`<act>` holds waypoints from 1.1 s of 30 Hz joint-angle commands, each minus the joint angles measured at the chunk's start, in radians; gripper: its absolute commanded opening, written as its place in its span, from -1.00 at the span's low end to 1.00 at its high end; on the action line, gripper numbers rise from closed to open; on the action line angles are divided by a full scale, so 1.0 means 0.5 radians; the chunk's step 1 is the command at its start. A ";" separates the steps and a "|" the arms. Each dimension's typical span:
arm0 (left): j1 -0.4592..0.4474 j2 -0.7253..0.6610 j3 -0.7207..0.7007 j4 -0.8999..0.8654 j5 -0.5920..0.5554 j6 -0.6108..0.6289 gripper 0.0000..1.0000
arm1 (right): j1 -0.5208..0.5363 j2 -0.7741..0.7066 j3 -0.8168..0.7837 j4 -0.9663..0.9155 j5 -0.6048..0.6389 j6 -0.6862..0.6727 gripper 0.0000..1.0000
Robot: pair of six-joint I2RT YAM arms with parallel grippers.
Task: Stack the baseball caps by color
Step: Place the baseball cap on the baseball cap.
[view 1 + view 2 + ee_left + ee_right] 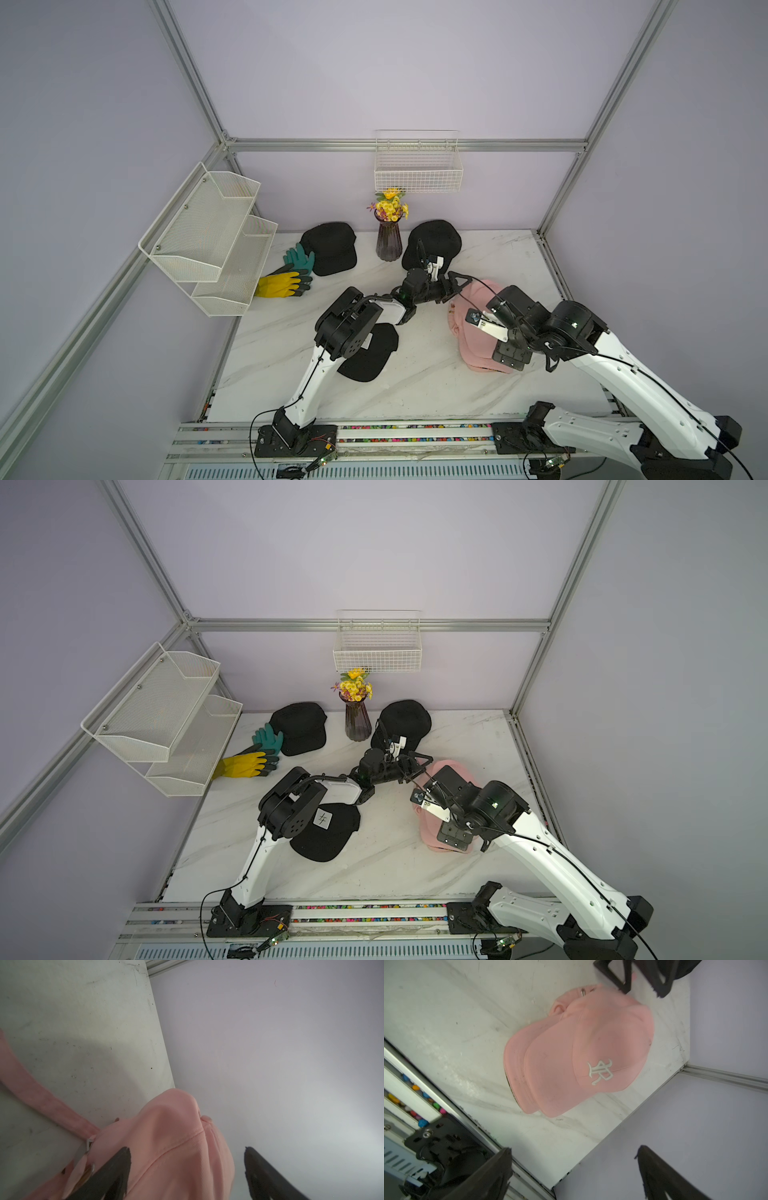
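You will find white gothic lettering [600,1072], possibly an interlaced "R", embroidered on the topmost of the pink caps [579,1049], which lie nested on the surface's [415,374] right side with at least two brims showing; the patched black cap [328,841] by the left arm bears a white square patch [322,818] whose dark mark is too small to read. The vase [388,245] holds yellow flowers [390,205], between the rear-left black cap [332,249] and the rear-right black cap [434,241]. Your left tool [187,1157] stands spread at the pink crown's rear; your right tool [574,1153] hangs spread above the pink brims, gripping nothing.
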State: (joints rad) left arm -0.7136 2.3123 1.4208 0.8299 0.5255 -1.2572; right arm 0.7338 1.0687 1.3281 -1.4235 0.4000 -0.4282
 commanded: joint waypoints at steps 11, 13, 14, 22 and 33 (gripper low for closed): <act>-0.054 -0.847 -0.379 -0.642 -0.471 1.019 0.99 | -1.688 0.504 0.088 0.889 -1.296 1.548 0.95; -0.103 -0.891 -0.371 -0.805 -0.569 1.115 1.00 | -1.890 0.568 -0.073 1.043 -1.461 1.730 0.95; -0.132 -0.900 -0.355 -0.886 -0.627 1.155 1.00 | -1.947 0.594 -0.138 1.081 -1.408 1.779 0.95; -0.239 -0.809 -0.546 -0.674 -0.644 1.012 1.00 | -2.041 0.478 -0.696 1.324 -1.569 1.866 0.95; -0.372 -0.764 -1.116 0.144 -0.641 0.661 1.00 | -1.995 0.023 -1.219 1.296 -1.777 2.092 0.95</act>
State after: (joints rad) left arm -0.8642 1.9709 0.8879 0.7368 0.2348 -0.8825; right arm -0.2779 1.1095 0.7357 -0.7765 -0.4580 0.5690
